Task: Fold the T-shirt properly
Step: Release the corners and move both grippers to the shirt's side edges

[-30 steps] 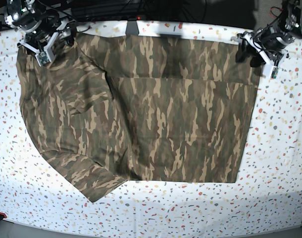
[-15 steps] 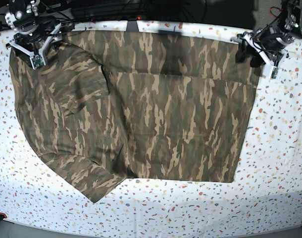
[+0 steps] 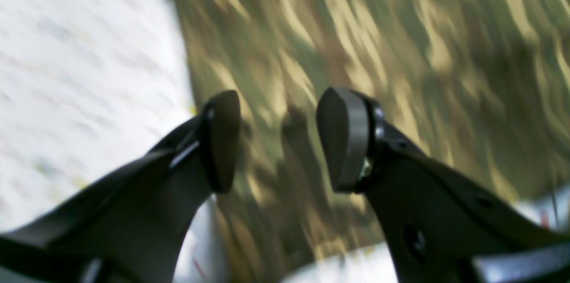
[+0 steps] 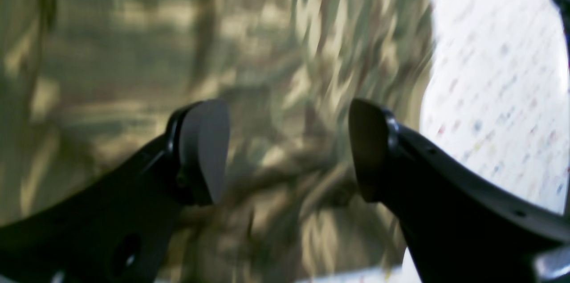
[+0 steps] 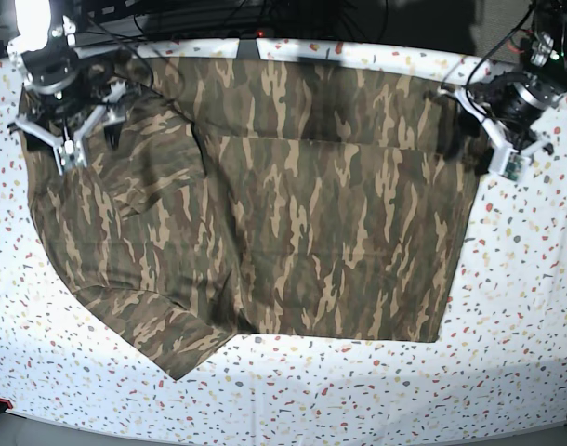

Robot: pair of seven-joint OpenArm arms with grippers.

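The camouflage T-shirt [image 5: 311, 214] lies spread over most of the table, with a folded band along its far edge and a sleeve pointing to the near left. My right gripper [image 5: 86, 139] hangs open over the shirt's far left corner. Blurred camouflage cloth [image 4: 133, 29] lies below its spread fingers [image 4: 205, 140], with nothing between them in the right wrist view. My left gripper [image 5: 467, 139] is open over the shirt's far right edge. In the left wrist view its fingers [image 3: 343, 136] stand apart above the cloth [image 3: 401, 29], near the hem.
A white speckled tablecloth [image 5: 525, 307] shows around the shirt on the left, right and near sides. Dark cables and gear [image 5: 265, 19] line the far edge. The table's near edge runs along the bottom of the base view.
My right gripper has come away from the far left corner toward the near side, over the shirt. My left gripper has shifted slightly nearer too. The shirt's left edge has settled outward.
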